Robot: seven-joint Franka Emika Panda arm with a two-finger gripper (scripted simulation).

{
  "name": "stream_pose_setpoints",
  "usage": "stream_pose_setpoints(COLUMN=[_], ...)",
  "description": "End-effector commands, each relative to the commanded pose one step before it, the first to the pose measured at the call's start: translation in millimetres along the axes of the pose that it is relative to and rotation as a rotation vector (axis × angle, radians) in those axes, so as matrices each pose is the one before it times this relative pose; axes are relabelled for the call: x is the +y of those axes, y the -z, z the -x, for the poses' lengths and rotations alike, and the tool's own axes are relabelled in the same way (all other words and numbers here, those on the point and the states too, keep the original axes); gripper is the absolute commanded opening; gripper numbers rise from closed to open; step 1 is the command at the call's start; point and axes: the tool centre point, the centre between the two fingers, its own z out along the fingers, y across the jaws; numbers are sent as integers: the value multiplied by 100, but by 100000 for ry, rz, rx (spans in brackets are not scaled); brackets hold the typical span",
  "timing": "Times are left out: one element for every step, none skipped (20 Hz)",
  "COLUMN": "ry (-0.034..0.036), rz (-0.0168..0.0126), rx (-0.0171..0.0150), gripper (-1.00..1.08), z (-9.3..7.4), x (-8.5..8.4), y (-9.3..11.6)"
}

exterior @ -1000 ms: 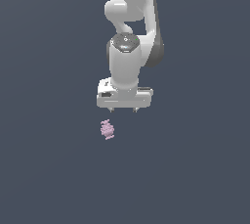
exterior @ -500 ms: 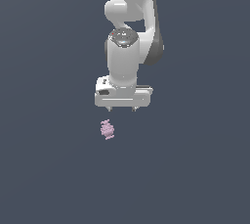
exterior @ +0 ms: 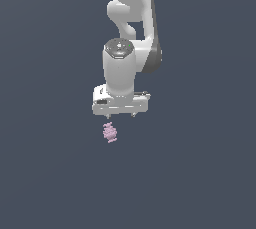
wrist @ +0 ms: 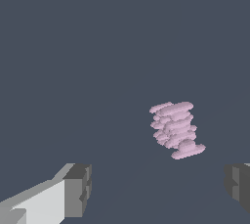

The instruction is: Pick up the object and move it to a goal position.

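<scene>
The object [exterior: 110, 132] is a tiny pale pink knobbly lump lying on the dark grey floor, below the white arm in the exterior view. My gripper [exterior: 120, 115] hangs just above and slightly to the exterior view's right of it, apart from it. In the wrist view the object [wrist: 175, 129] lies ahead of the fingers, nearer one dark pad [wrist: 238, 184] than the other [wrist: 78, 190]. The fingers stand wide apart with nothing between them, so the gripper [wrist: 158, 189] is open.
Plain dark grey floor [exterior: 55, 173] surrounds the object on all sides. The white arm [exterior: 130, 18] rises behind the gripper toward the top of the exterior view. No other objects or edges show.
The arm has lowered and shifted a little toward the exterior view's left, bringing the gripper closer to the object. The object has not moved.
</scene>
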Motion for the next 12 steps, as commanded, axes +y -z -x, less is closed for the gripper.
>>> stream_pose_setpoints(ry=[3484,1618,1713,1808,1806,1708,1605,1506,1404,1306,1208,1109], rz=[-282,-154,-178,-204,-219,-222,-221,-218,-213,-206,-197,-186], rx=[-650,-273,-284,-292,-283,-260,-236,-214,-193,-174,-155,-138], gripper=[100,100,100,100,100,100,100,100,100,100,100,100], z=[-154,-60,-54,-45,-33,-20,-9,1,9,15,20,23], x=[757,341,364,387,390,369,350,329,309,287,265,244], y=[-852,-386,-411,-437,-439,-417,-394,-372,-348,-325,-302,-278])
